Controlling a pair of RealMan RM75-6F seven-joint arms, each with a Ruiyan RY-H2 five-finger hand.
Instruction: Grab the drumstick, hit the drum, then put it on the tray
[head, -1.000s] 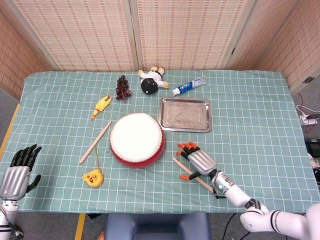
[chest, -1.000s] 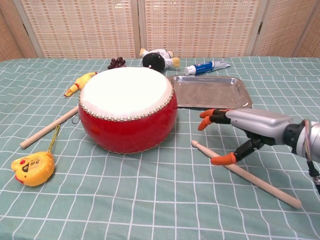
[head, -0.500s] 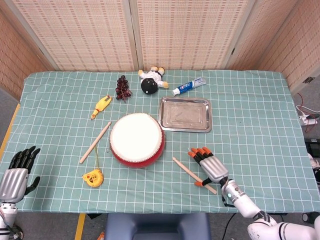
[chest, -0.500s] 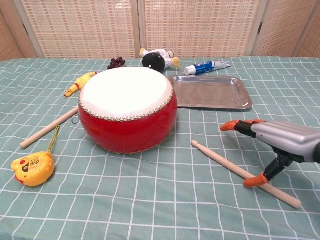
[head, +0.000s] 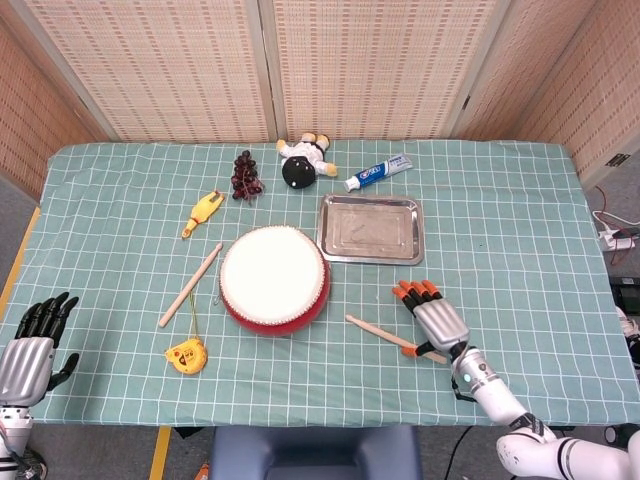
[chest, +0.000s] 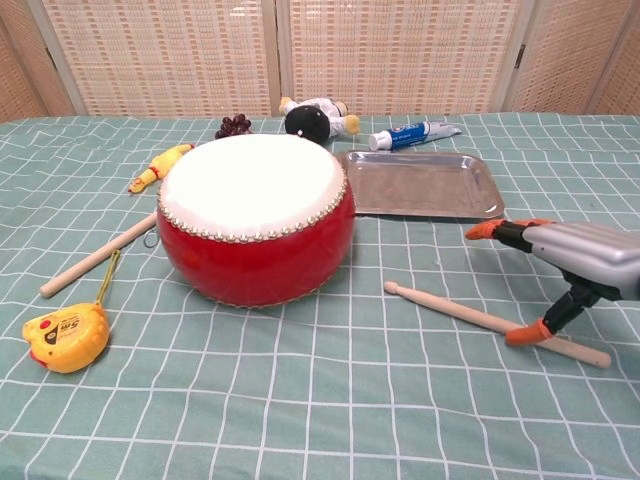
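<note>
Drumstick lies flat on the table in head view, right of the red drum and below the metal tray, tip toward the drum. Right robot hand sits over the stick's far end, orange-tipped fingers spread and pointing up the table, thumb down at the stick; nothing gripped. Left robot hand is at the table's lower left edge, dark fingers apart, holding nothing. A second drumstick lies left of the drum, well apart from the first. Yellow tape measure below it, its cord running up toward the drum. Yellow rubber chicken, dark grape bunch, plush doll and toothpaste tube line the far side. Tray is bare.

Chest view: drumstick on the cloth in front of the tray, pointed tip near the drum. Right robot hand comes in from the right edge, fingers stretched out level above the table, thumb tip touching or just beside the stick near its butt end; cannot tell which. Stick is not lifted. Second stick left of the drum, tape measure in front of it. Chicken, grapes, doll and toothpaste behind the drum. Left robot hand does not show here.
</note>
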